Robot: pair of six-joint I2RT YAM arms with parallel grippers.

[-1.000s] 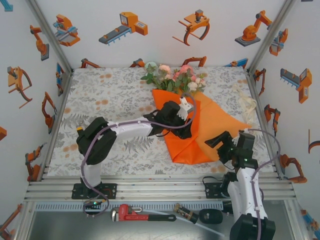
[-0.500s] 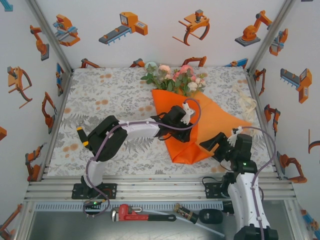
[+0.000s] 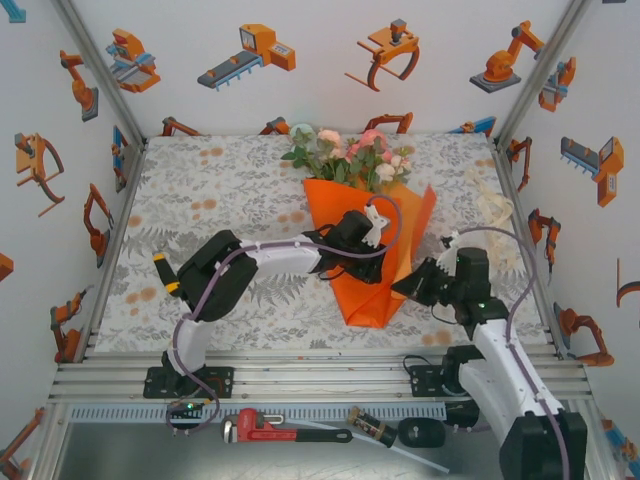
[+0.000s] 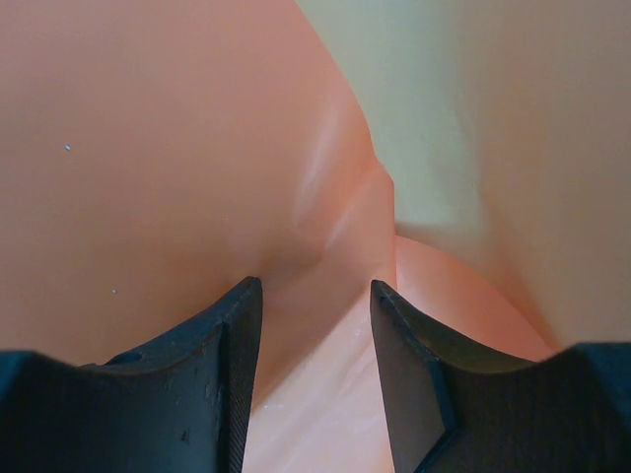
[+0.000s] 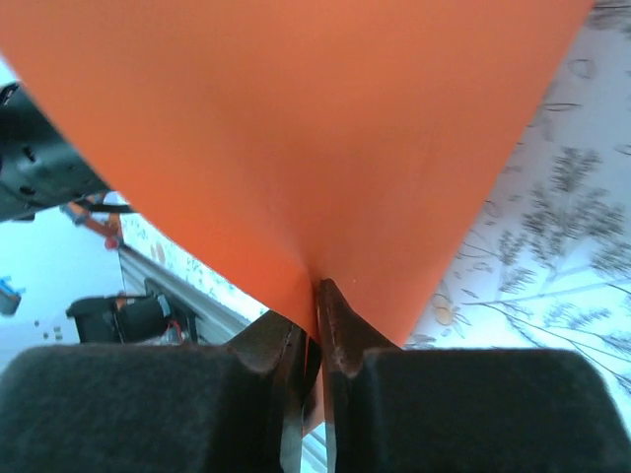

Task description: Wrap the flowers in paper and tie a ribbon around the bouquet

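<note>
You cannot see the stems of the flowers (image 3: 355, 155): the paper (image 3: 400, 235) covers them. Your left wrist camera shows that paper blurred.

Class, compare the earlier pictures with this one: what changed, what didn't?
The right gripper moved left, closed on the right corner of the paper and lifted that flap inward. The left gripper came down over the sheet's middle; the flowers stayed put.

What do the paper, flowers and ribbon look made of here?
The paper looks like thin, mostly matte orange craft paper: it puckers where the right gripper pinches it. The flowers seem artificial, fabric or plastic, though too small to confirm. The ribbon looks like soft cream satin or similar fabric, lying in floppy loops.
</note>
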